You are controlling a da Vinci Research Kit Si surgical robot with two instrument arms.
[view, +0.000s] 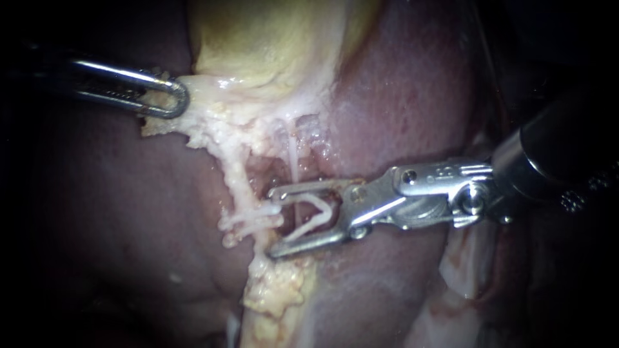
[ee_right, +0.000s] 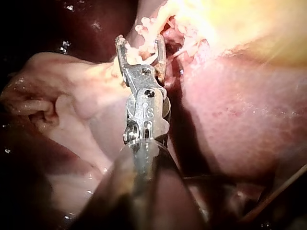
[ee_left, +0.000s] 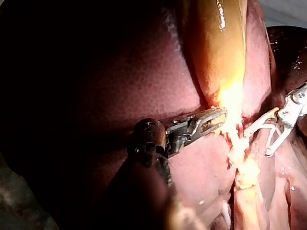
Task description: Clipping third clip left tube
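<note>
— While the claw of the right instrument [view: 276, 222] stands wide, with an open white clip [view: 309, 221] seated between its two jaws, what could spoil this?

— Closing too soon, I'd judge. The tips look about level with the left tube [view: 237, 177], not past it. The clip might then bite only part of the tube, or just the ragged fat on it, and slip off.

— Anything else?

— Two white clips [view: 251, 221] sit across that tube right at the mouth of the claw. A new clip landing on top of them could cross them and fail to close. A thin pale strand [view: 294, 158] also runs down to the upper jaw, and a careless advance could snag it.

— So where exactly is the tube?

— Just ahead of the tips, running across the opening. I cannot tell whether it touches them. It is not yet inside the clip.

— And farther out?

— The left instrument [view: 180, 100] has its claw closed on the white fringe of the gallbladder [view: 271, 38], well apart from the clip. If that hold slackened, the tube would likely sag out of line. The dark liver [view: 97, 212] lies all around.
</note>
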